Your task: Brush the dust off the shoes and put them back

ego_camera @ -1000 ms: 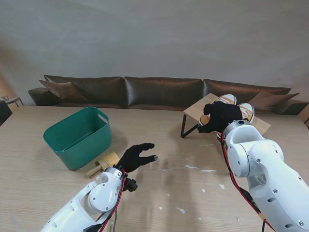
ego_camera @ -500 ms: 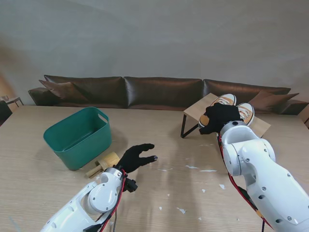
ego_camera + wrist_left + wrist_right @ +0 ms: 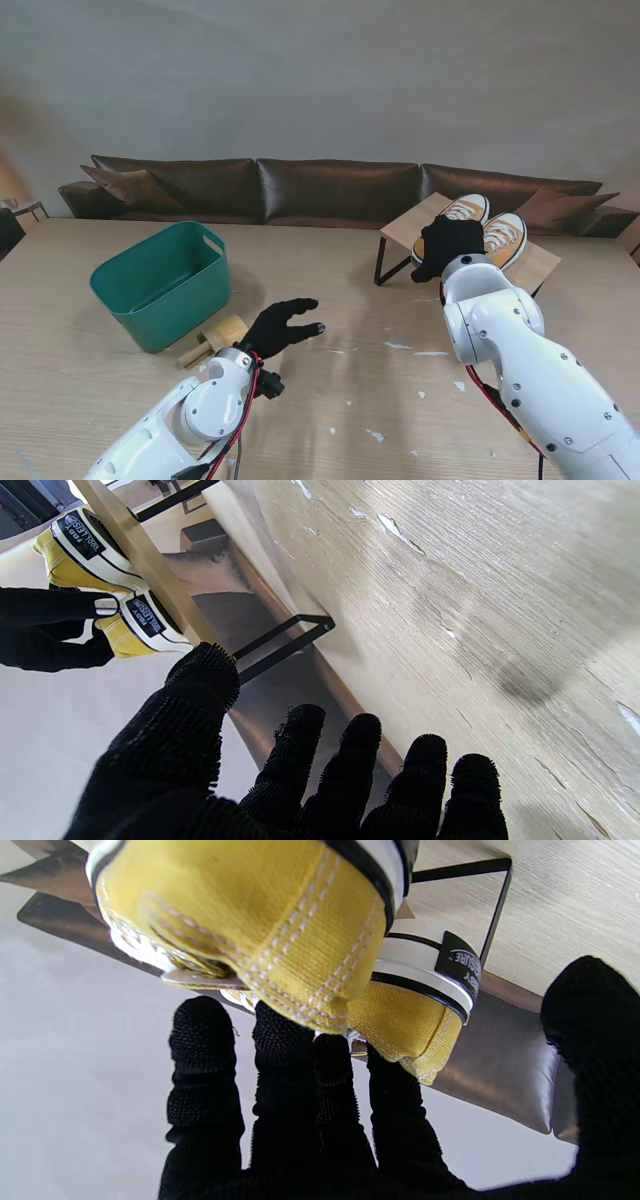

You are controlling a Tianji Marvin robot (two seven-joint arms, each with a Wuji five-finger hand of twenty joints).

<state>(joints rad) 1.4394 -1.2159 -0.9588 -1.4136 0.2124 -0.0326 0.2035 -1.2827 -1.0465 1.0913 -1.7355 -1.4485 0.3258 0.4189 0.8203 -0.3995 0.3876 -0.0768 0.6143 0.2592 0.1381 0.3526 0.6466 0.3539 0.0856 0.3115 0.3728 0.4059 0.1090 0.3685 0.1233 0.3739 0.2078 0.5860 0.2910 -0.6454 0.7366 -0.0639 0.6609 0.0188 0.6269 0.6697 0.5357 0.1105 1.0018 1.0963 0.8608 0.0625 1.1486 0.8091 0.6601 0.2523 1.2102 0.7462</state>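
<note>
Two yellow shoes [image 3: 485, 228] are kept side by side on a small rack [image 3: 398, 232] at the far right of the table [image 3: 400, 390], heels toward the robot. The right hand [image 3: 449, 244] is set at the heels, fingers [image 3: 285, 1050] hooked behind one; whether it is gripped cannot be told. The left hand [image 3: 283, 324] is held spread and empty beside one brush [image 3: 214, 340] and one green basket [image 3: 163, 283], judged ready for brushing.

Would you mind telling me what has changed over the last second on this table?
The right hand has slid left across the heels of the yellow sneakers on the small wooden rack, uncovering more of the right shoe; whether it grips one is unclear. The left hand, green basket and brush stayed put.
</note>
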